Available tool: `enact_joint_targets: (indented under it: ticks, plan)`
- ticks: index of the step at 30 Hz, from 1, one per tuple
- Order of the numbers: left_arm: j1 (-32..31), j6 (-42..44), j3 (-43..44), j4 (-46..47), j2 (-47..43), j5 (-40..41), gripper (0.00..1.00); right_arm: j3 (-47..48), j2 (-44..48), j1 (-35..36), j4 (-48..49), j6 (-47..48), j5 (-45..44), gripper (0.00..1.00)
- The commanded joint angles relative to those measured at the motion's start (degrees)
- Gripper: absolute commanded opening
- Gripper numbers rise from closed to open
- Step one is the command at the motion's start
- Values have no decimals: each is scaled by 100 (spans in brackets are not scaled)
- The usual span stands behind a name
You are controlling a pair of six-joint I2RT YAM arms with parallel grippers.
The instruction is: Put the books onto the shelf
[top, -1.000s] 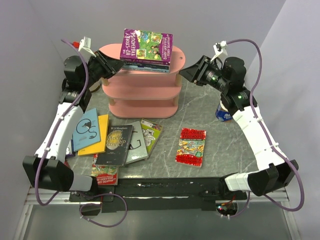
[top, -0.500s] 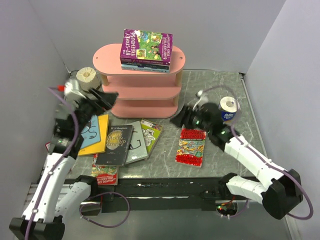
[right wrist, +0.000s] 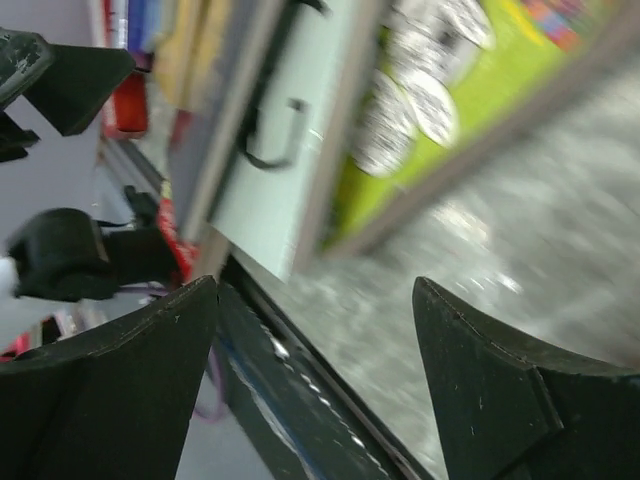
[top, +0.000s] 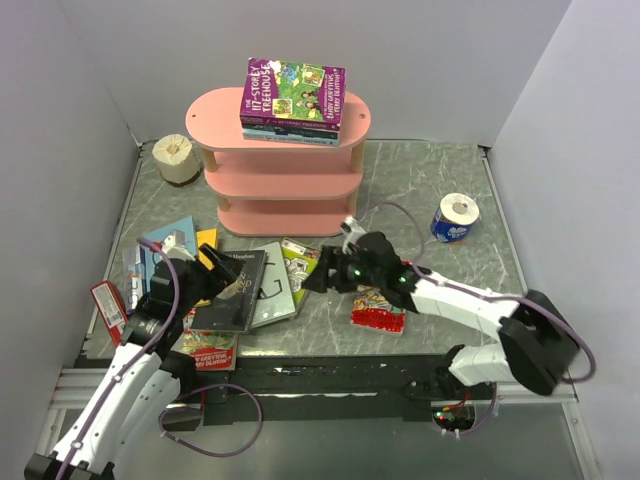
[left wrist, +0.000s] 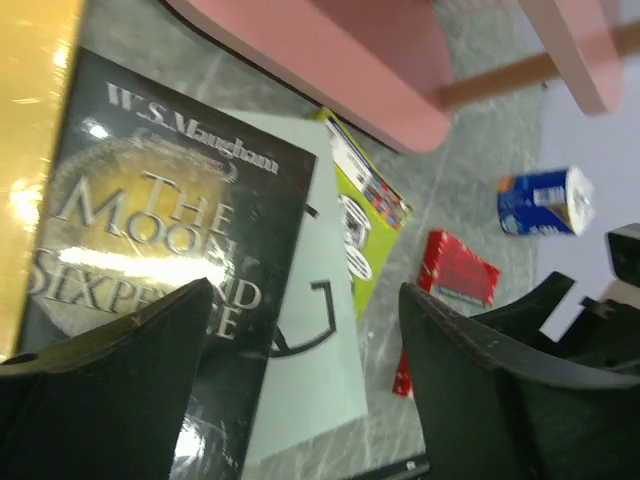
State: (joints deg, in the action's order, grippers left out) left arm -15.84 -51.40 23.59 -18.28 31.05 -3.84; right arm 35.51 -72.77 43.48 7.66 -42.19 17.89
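Pink shelf (top: 285, 185): purple-topped stack of books (top: 293, 98) lies on its top board. Loose books (top: 250, 285), black, grey, lime, lie fanned on the counter (top: 420, 190). My left hand (top: 222, 272) and right hand (top: 315, 280) hover above them, fingers apart, empty.

From above, the right arm (top: 455, 300) covers the top of the red book (top: 377, 315), and the left arm (top: 165, 295) hides much of the blue book (top: 178, 232). The right wrist view is smeared, and the print on the green book (right wrist: 520, 60) is unreadable. In the left wrist view the top edge cuts off the shelf (left wrist: 340, 60) and the left edge cuts off the yellow book (left wrist: 30, 150).
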Motion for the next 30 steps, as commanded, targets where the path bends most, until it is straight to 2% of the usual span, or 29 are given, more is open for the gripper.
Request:
enact_joint_targets:
  ticks: [1,2,4,5,8,14,18,23,26,27,29,30]
  plan:
    - [-16,-607,-187,79,365,639,75,957,-1000,72,378,-157,82,84]
    - [-7,-669,-258,149,706,482,64,1184,-1237,81,385,-175,196,84]
    - [-16,-871,-599,586,1007,157,52,1318,-1809,81,359,-279,469,82]
    - [-16,-950,-741,789,1217,-141,41,1301,-2037,81,481,-307,513,82]
    - [-16,-1241,-1269,1299,1290,-416,25,1109,-2214,90,709,-526,610,81]
    - [-16,-1434,-1551,1231,1018,-135,8,941,-2732,134,1228,-790,1374,79]
    - [-16,-1435,-1604,1432,1140,-135,2,896,-3005,230,2053,-1202,1822,74]
    - [-16,-1399,-1718,1757,1588,-328,1,1125,-3392,389,2423,-1458,2333,66]
    - [-16,-1373,-1709,1784,1580,-390,1,846,-3358,354,3187,-1765,2509,37]
    - [-16,-1338,-1657,1741,1519,-416,1,757,-3270,328,3293,-1853,2474,24]
    - [-16,-1154,-1376,1390,1177,-390,4,519,-2842,214,3251,-1784,2413,14]
    - [-16,-1092,-1253,1267,1019,-364,6,458,-2630,170,3085,-1575,2360,5]
